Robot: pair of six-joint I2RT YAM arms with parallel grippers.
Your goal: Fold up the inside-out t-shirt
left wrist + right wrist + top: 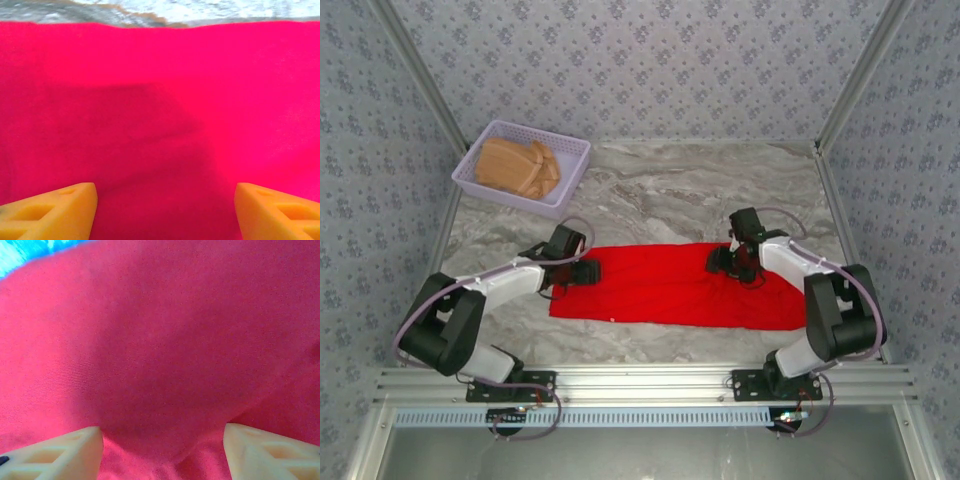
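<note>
**Squarely between both arms, the red shirt lay as a long band**

Crosswise on the marble table (670, 190), the inside-out t-shirt (670, 290) lay flat as a wide red strip, near the arms' side of the table and reaching from in front of the left arm to in front of the right one. No white lettering could be made out on its upper face.

The left gripper (590, 272) sat low at the shirt's left end. In the left wrist view, that gripper (165, 195) had its orange fingers (60, 210) spread wide. Smooth red cloth (160, 110) ran between and beyond them to the shirt's far edge, where a sliver of marble showed.

The right gripper (722, 262) sat low over the shirt's far edge, right of its middle. From the right wrist camera, this gripper (162, 432) was likewise spread, and a soft mound of cloth (165, 355) rose ahead of its pale fingers (55, 452). Whether the tips of either gripper touched the cloth could not be told.

Well apart, at the table's far left corner, a lilac basket (570, 147) held a tan folded garment (518, 167).
</note>
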